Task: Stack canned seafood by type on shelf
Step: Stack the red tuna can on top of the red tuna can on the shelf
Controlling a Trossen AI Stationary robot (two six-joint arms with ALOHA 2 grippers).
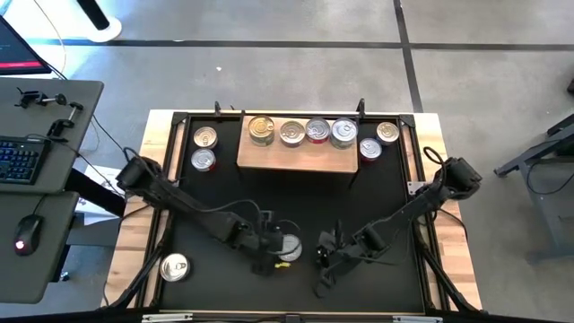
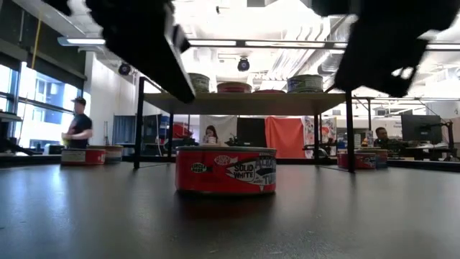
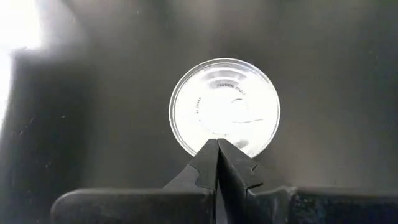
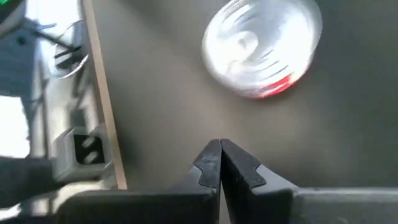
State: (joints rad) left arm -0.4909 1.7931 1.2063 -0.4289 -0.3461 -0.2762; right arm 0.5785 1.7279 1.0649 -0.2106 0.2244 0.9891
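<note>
The left pincer (image 3: 217, 149) hangs over the near middle of the black mat (image 1: 215, 193) with its fingers clenched together and holding nothing. Directly beneath its tips stands a red-sided can (image 3: 224, 107), silver lid up, resting flat on the mat. The right pincer (image 4: 220, 155), likewise clenched and empty, sits just beside that can, on its right.

To take this can well, the left pincer should likely spread wider than the lid, centre over it, then descend so the fingers bracket the red wall (image 2: 226, 171) evenly; an off-centre grip may tip it.

The shelf (image 1: 296, 154) stands at the far edge of the mat, carrying four cans. More cans wait beside it at both ends, and one lies at the near left corner (image 1: 174, 266).
</note>
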